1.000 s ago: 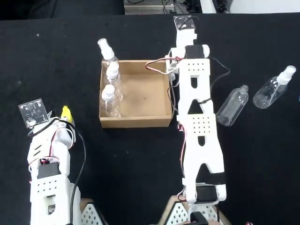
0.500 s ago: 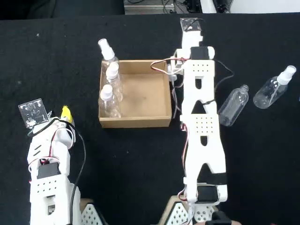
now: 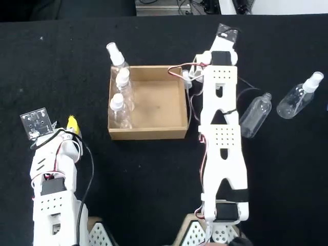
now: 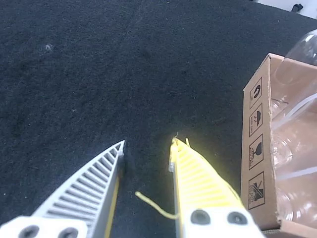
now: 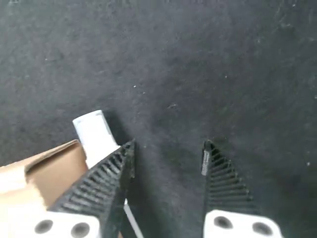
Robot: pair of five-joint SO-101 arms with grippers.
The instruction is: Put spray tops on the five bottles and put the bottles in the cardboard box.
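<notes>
The cardboard box (image 3: 148,134) sits mid-table with two spray-topped bottles (image 3: 122,84) inside along its left wall. A third topped bottle (image 3: 116,55) stands at its far left corner. To the right of my right arm (image 3: 220,143) lie a bottle without a top (image 3: 254,117) and a topped bottle (image 3: 299,97). My right gripper (image 5: 168,146) is open over bare cloth past the box's far right corner (image 5: 47,166), beside a small white piece (image 5: 93,130) shaped like a spray top. My left gripper (image 4: 147,148) is open and holds nothing, left of the box (image 4: 257,144).
The black cloth covers the whole table. Free room lies in front of the box and between the two arms. Red and white cables (image 3: 177,69) loop from the right arm over the box's far right corner.
The right arm's tip has swung to the right, away from the box's far right corner toward the loose bottles. The left arm and all bottles have stayed put.
</notes>
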